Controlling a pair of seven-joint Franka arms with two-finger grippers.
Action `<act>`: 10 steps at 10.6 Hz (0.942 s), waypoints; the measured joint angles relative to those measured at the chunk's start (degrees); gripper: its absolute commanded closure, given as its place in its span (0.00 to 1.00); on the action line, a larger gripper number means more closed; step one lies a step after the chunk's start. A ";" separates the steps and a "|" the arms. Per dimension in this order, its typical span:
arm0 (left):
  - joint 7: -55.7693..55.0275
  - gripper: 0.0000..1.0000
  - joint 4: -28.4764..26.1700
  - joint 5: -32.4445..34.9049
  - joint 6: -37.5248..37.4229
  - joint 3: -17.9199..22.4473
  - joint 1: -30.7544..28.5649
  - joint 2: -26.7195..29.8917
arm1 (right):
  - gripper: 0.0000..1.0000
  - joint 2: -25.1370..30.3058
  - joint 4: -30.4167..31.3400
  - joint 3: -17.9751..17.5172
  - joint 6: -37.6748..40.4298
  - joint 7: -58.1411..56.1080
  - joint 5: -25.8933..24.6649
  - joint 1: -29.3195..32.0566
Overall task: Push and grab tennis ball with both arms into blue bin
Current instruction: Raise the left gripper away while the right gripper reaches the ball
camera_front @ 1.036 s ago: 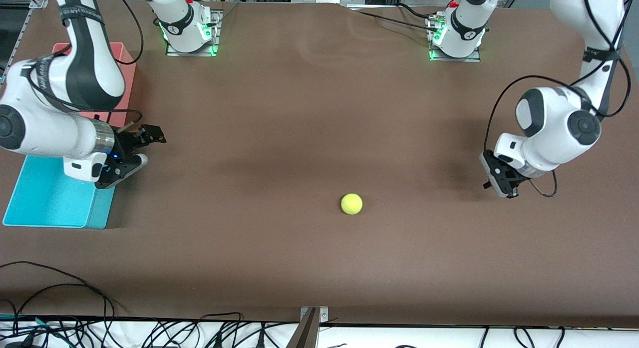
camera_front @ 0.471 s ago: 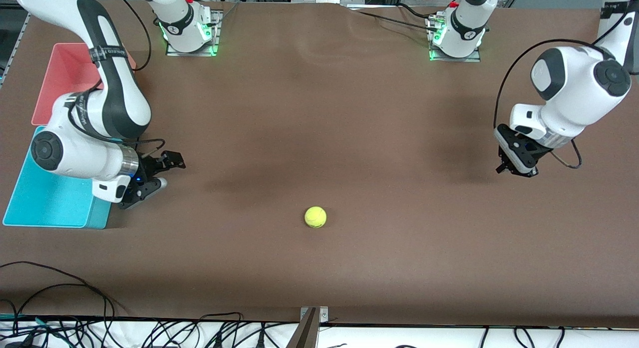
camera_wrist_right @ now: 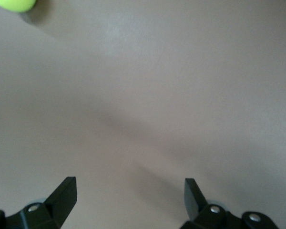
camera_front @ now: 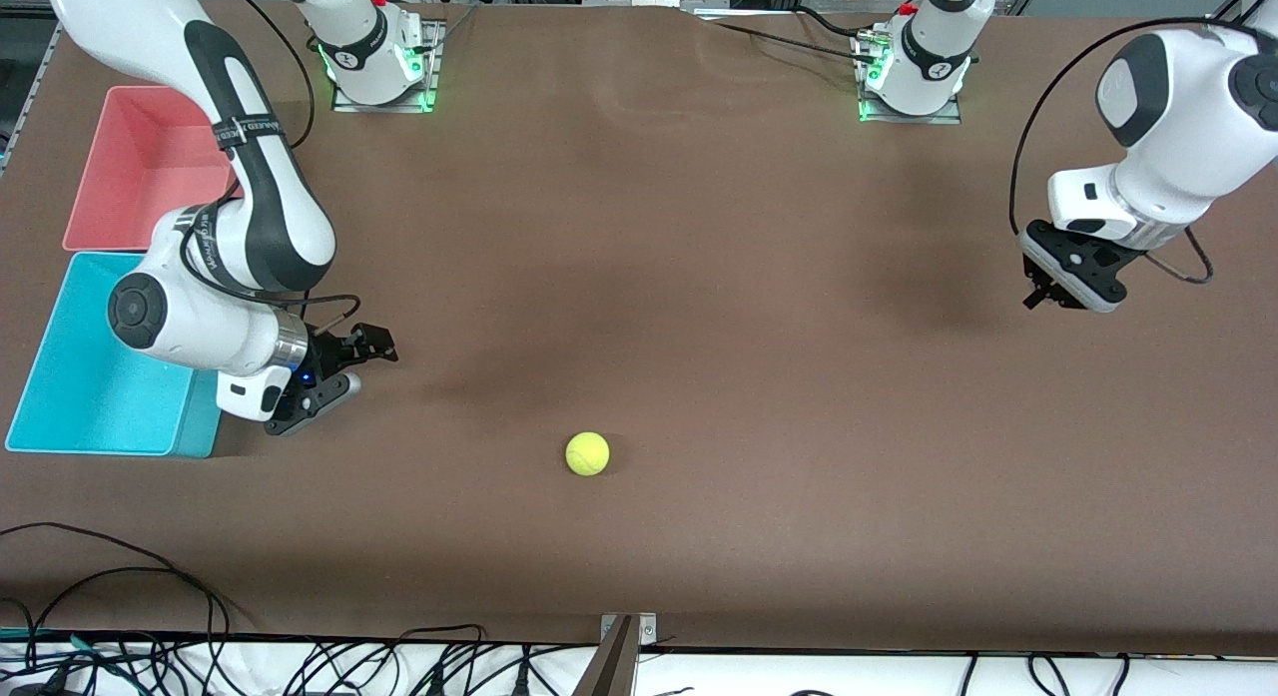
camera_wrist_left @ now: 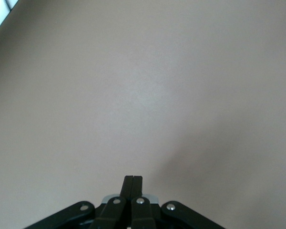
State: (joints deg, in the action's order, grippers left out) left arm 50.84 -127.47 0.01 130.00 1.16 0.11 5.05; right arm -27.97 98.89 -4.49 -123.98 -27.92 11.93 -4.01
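While lying loose on the brown table (camera_front: 699,277), at about six o'clock from its middle in the front view, tennis ball (camera_front: 587,453) touches nothing and sits well apart from both grippers. Shows in the right wrist view too, as a yellow-green sliver (camera_wrist_right: 14,4) at the frame's edge.

Right gripper (camera_front: 364,368): well above bare table just beside the blue bin (camera_front: 200,431), jaws spread wide with nothing between them, fingers (camera_wrist_right: 62,193) clearly parted in its own wrist view. From it, ball at roughly four o'clock. Blue bin at about eight o'clock from the table's middle, at the right arm's end, nearer the front camera than the pink bin (camera_front: 130,167).

Left gripper (camera_front: 1038,299): up over bare table at the left arm's end, about two o'clock from the middle, jaws pressed together and empty, fingers (camera_wrist_left: 132,183) meeting in its wrist view. Looks to be rising and drawing back.

Step in hand, by judgement: the grab with the right arm.

- Bring the open jaws square over the ball before descending.
- Come down with one finger on each side.
- Avoid clipping the fuzzy surface off-centre, or risk a roll.
- Close gently but fully at the ball's widest part.
- Lift clear of the bin wall before carrying toward eight o'clock.
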 measured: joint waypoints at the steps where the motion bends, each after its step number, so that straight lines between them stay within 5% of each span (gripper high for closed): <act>1: -4.57 1.00 -0.02 0.42 -2.14 -0.75 0.03 1.49 | 0.00 -0.89 -0.81 -0.23 -1.32 0.66 0.11 -0.03; 6: -23.68 1.00 0.63 0.70 -10.54 -1.64 0.48 5.35 | 0.00 -7.42 -5.21 -5.63 -12.30 10.91 0.33 -0.66; 10: -43.82 1.00 7.95 0.83 -25.02 -3.03 2.34 5.93 | 0.00 -12.81 -10.00 -7.49 -18.95 19.07 0.35 -3.76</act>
State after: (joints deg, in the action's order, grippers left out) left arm 7.02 -119.52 0.84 104.98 -1.87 2.45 10.98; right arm -40.78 88.89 -11.98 -142.93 -8.85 12.28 -7.77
